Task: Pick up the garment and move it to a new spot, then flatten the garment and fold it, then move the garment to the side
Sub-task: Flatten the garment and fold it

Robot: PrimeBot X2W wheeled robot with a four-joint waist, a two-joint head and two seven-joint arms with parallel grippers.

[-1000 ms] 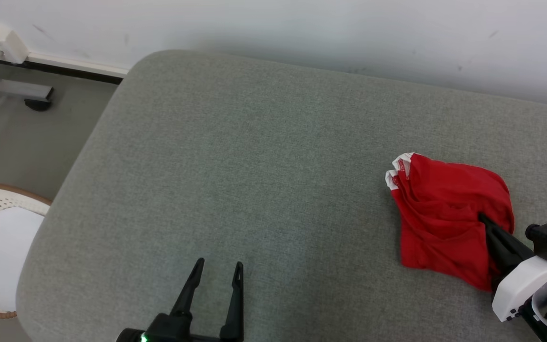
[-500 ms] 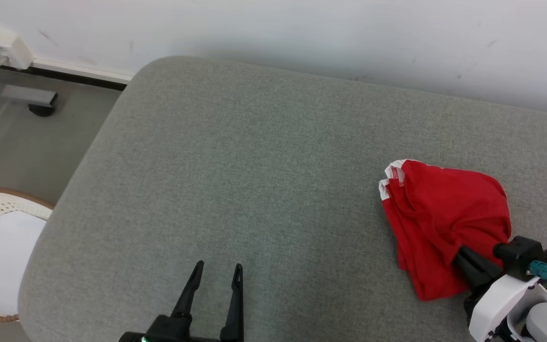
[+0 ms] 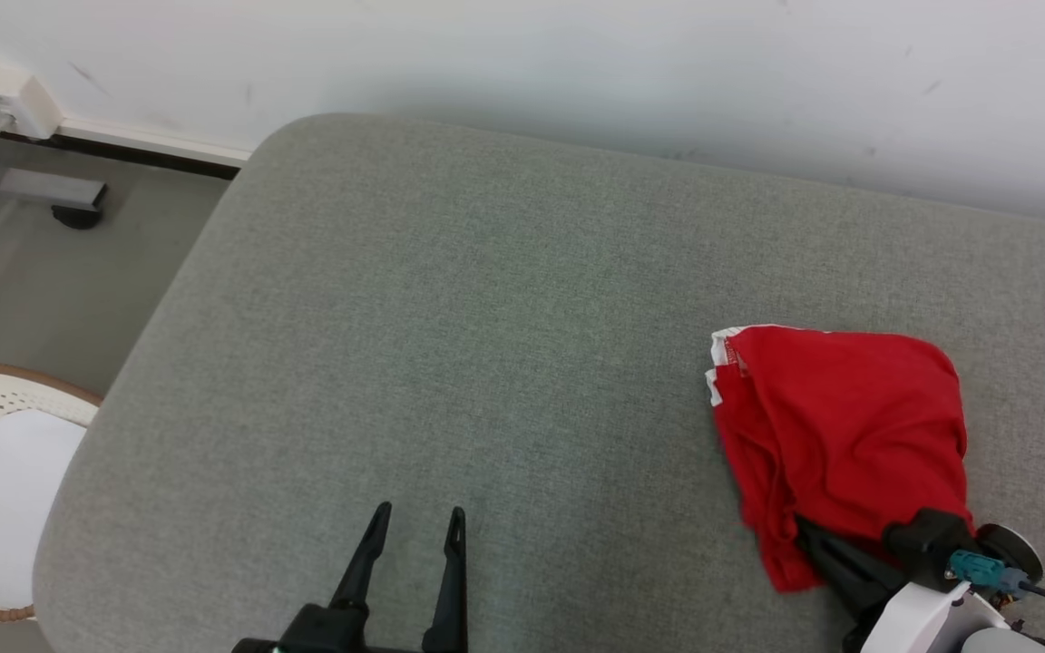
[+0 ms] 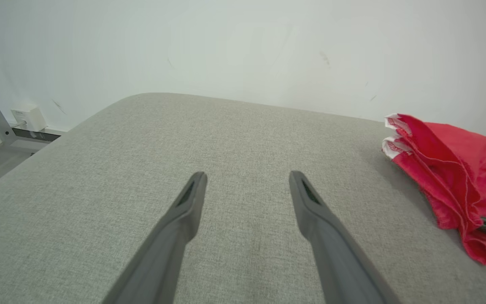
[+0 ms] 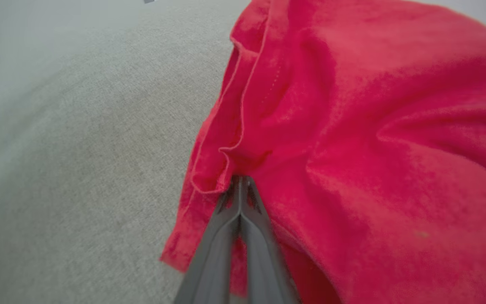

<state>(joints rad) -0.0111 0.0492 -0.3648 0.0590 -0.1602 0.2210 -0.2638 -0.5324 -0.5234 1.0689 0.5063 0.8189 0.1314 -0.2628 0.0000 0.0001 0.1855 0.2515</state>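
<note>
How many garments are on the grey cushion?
1: the red garment, bunched at the right of the grey cushion near its front edge, pinched in the shut right claw. Whether the bunch hides anything smaller cannot be told.

The left gripper [image 3: 420, 513] sits at the lower left of the head view. Its two dark fingers [image 4: 184, 211] point up that view and lean slightly to the right. The jaws stand wide apart, and each finger tapers to a narrow tip.

The right gripper [image 5: 240, 181] sits at the lower right corner of the head view, with its fingers [image 3: 835, 562] angled up and to the left. The jaws are pressed together only toward their ends, pinching a fold of the red garment [image 5: 352, 126] at the tips. Behind the fingers, the white wrist housing [image 3: 922, 626] carries a black connector block [image 3: 926, 542] with a teal plug [image 3: 971, 567].
</note>
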